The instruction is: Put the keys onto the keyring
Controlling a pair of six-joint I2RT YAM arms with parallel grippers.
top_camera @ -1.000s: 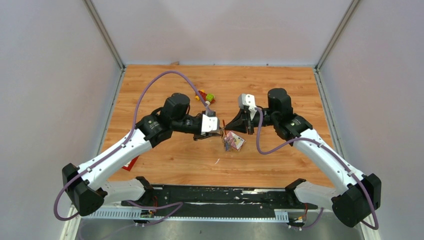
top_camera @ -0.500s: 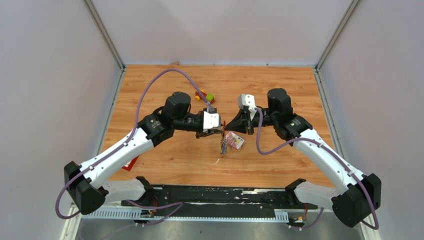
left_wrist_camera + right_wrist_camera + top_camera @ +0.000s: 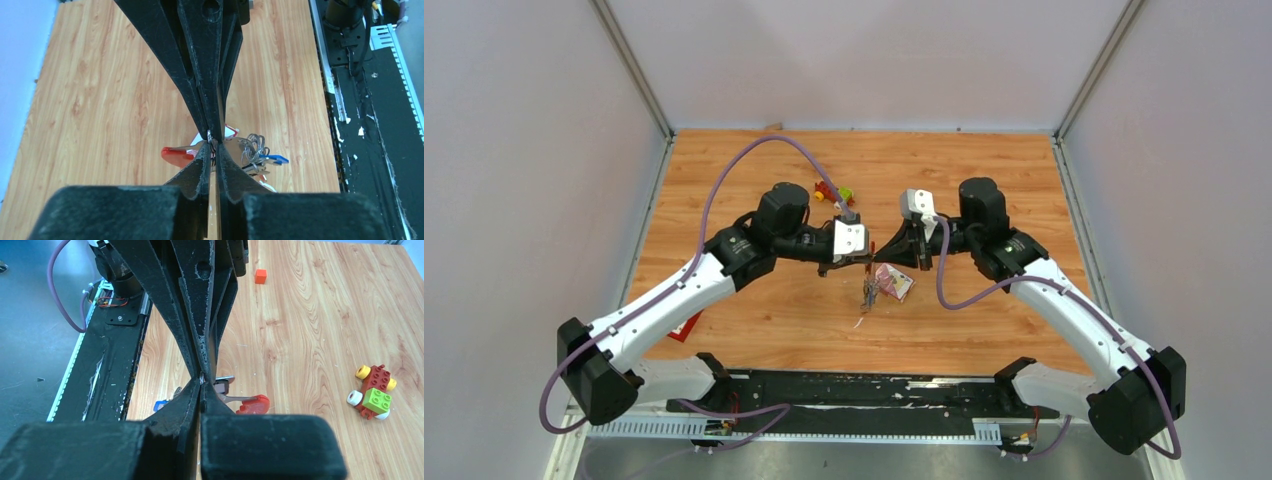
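Jaws of both grippers are pinched tip to tip on the keyring: the left gripper and right gripper meet just above the pink packet. Keys hang bunched below them, over the packet's edge nearer the left arm, beside the red fob.
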